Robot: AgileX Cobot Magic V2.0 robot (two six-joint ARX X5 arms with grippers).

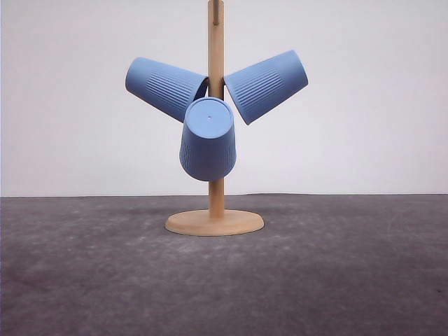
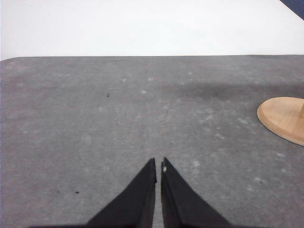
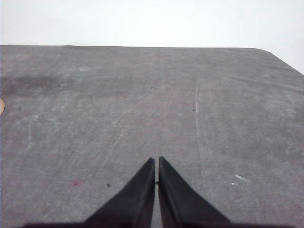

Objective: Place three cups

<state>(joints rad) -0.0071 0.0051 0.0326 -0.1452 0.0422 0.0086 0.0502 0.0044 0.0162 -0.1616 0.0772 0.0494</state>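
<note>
Three light-blue ribbed cups hang on the pegs of a tan wooden stand (image 1: 215, 196) in the front view. One cup (image 1: 163, 85) tilts to the left, another cup (image 1: 267, 84) tilts to the right, and the third cup (image 1: 208, 140) points its flat base at the camera. My left gripper (image 2: 158, 166) is shut over bare grey table, with the stand's round base (image 2: 284, 118) off to one side. My right gripper (image 3: 156, 164) is shut too, with nothing held.
The grey table (image 1: 224, 280) runs from the stand to the near edge. A white wall (image 1: 364, 126) stands behind it. A sliver of the stand's base (image 3: 1, 105) shows at the edge of the right wrist view.
</note>
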